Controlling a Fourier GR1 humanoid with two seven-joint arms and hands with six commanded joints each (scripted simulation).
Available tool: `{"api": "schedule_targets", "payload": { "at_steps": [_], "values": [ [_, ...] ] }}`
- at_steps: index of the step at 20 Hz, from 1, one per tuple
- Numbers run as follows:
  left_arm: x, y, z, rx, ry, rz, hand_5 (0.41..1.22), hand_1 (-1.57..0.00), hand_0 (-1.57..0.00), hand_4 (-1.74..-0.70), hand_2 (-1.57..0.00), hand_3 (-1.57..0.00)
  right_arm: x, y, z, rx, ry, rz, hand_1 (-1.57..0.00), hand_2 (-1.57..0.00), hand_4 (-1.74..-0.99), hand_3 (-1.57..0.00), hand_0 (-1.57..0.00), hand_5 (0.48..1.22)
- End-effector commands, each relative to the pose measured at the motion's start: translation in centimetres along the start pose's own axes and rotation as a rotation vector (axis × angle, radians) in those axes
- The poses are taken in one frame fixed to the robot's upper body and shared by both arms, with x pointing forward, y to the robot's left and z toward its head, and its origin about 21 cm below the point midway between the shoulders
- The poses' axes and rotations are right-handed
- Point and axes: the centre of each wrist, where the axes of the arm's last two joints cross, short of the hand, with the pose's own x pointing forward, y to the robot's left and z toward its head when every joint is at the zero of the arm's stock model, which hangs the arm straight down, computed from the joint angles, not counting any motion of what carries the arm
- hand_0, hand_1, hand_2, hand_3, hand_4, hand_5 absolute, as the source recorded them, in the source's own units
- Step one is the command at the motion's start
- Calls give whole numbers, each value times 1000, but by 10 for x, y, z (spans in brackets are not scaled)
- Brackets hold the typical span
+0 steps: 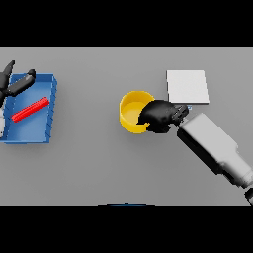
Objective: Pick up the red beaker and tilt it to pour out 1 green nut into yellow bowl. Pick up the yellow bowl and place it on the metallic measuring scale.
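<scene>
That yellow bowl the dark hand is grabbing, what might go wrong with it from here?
The right hand holds the yellow bowl only at its right rim, so it might tilt or slip when lifted. The metallic scale lies close behind that hand, so the bowl could land partly off its edge. I cannot see a green nut in the bowl; the red beaker lies in the blue tray by the left hand, so pouring may have been missed.

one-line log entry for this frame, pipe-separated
right hand curled on yellow bowl rim | bowl on table, left of metallic scale | left hand open at blue tray | red beaker lying in tray
</scene>
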Motion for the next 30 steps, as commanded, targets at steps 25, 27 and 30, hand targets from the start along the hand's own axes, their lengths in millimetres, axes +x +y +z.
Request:
{"api": "schedule_targets", "payload": {
  "at_steps": [25, 27, 30],
  "values": [
    [7, 5, 9, -3, 24, 44, 758, 1, 1, -852, 1, 1, -76, -53, 71, -232, 375, -28, -1571, -1556, -1741, -1155, -1567, 1221],
    [10, 4, 10, -8, 21, 46, 761, 1, 1, -853, 1, 1, -88, -44, 71, -230, 422, -59, -1571, -1551, -1741, -1154, -1569, 1221],
    [12, 4, 12, -3, 30, 46, 773, 1, 1, -862, 1, 1, -103, -41, 71, -229, 468, -82, -1571, -1517, -1741, -1170, -1570, 1221]
  ]
}}
